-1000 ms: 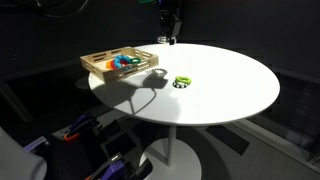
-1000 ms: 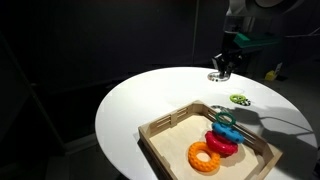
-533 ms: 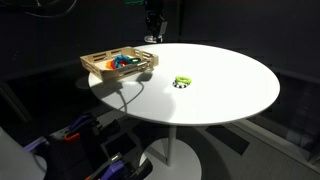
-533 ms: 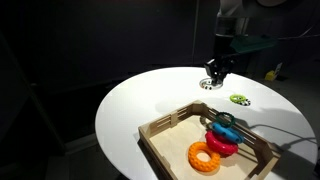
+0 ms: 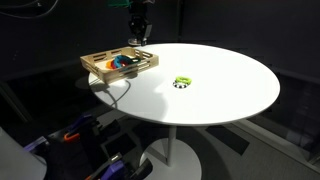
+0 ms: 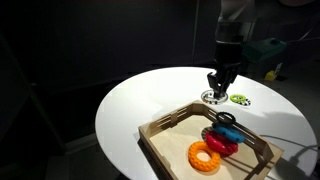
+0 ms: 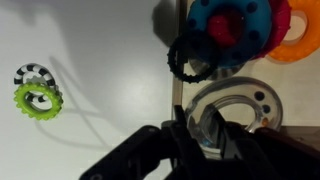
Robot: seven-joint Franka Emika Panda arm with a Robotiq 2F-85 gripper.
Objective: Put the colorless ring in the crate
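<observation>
Glassy and see-through, the clear ring (image 7: 240, 90) shows in the wrist view as a pale grey band with light glints on its rim. It is wider than the green ring (image 7: 37, 100). The gripper (image 7: 213, 128) is clenched on it, with the dark fingers meeting the band at its 7 o'clock side. In an exterior view the clear ring (image 6: 213, 97) hangs under the gripper (image 6: 216, 88), lifted off the white table (image 6: 140, 100) and just beside the far rim of the crate (image 6: 165, 122). It is over the crate, not over the open table.

The crate is shallow, of light-brown wood with low slatted sides. It holds four rings:
- an orange ring (image 6: 205, 157) nearest the camera, at 6 o'clock in the group
- a red ring (image 6: 222, 146) touching the orange ring
- a blue ring (image 6: 226, 130) resting on the red ring
- a dark ring (image 6: 227, 118) at 12 o'clock, nearest the gripper

In the wrist view the dark ring (image 7: 175, 65) overlaps the edge of the blue ring (image 7: 205, 20) at the blue ring's 8 o'clock.

The green ring (image 6: 240, 98) lies on the table outside the crate, at 3 o'clock from the gripper. In the wrist view a black-and-white striped ring (image 7: 33, 75) touches it at 12 o'clock.

In an exterior view the gripper (image 5: 138, 35) hangs above the far end of the crate (image 5: 100, 70), well apart from the green ring (image 5: 183, 82).
</observation>
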